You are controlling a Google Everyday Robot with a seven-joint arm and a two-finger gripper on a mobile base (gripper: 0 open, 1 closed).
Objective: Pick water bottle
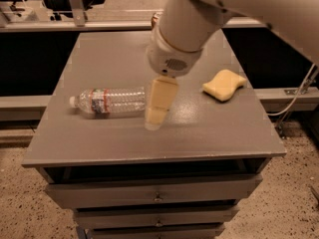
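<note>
Approach step, I judge; nothing is grasped yet. Gripper (155,119) hangs low over the grey drawer cabinet (199,133), at the base end of the water bottle (112,102). I cannot tell whether it is open or closed. The bottle lies on its side, cap left. Next move needs alignment across the ribbed body, then descent. Label band is red-white-blue, its text unreadable. Yellow sponge (224,84) sits farther right.

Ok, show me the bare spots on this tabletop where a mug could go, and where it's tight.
Bare: the front strip of the table between the front edge and the water bottle; the front-right corner before the yellow sponge; the back-left behind the bottle. Crowded: the middle, where the gripper hangs by the bottle's base.
</note>
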